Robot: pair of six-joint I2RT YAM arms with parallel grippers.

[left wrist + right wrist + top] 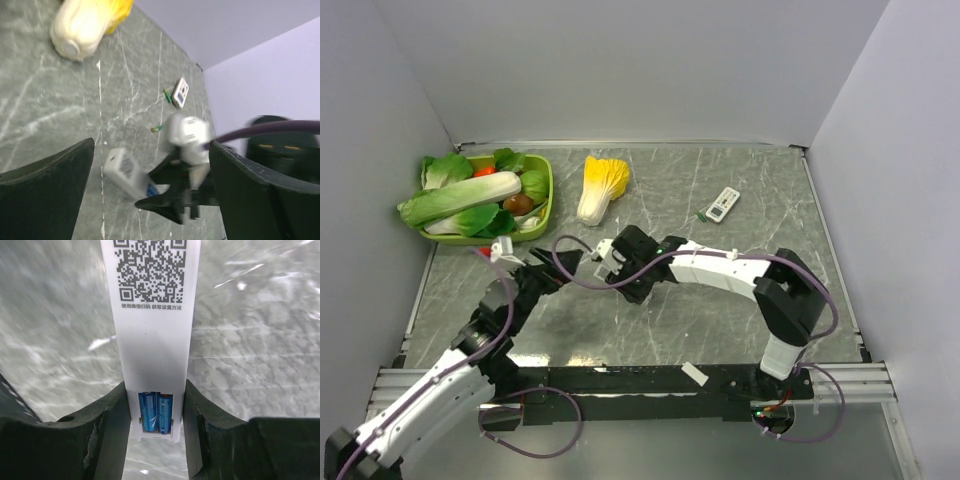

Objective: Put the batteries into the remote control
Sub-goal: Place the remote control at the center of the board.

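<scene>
Right wrist view: the right end effector (154, 400) is clamped on a white plastic remote control with a QR label (152, 330), low centre of frame. Two blue cylindrical batteries (154, 411) sit in its uncovered compartment, so probably only closing remains. Elsewhere the left end effector (152, 145) stands apart.

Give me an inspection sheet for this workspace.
Surface: grey marbled table.
Job's things: white remote, two blue batteries in its open bay; second remote at the back, green battery beside it.
Clutter: basket of vegetables; napa cabbage beside it.
Grippers: left gripper open, empty; right gripper shut on the white remote.
Cables: purple cables along both arms.
Surroundings: pale walls on three sides.
</scene>
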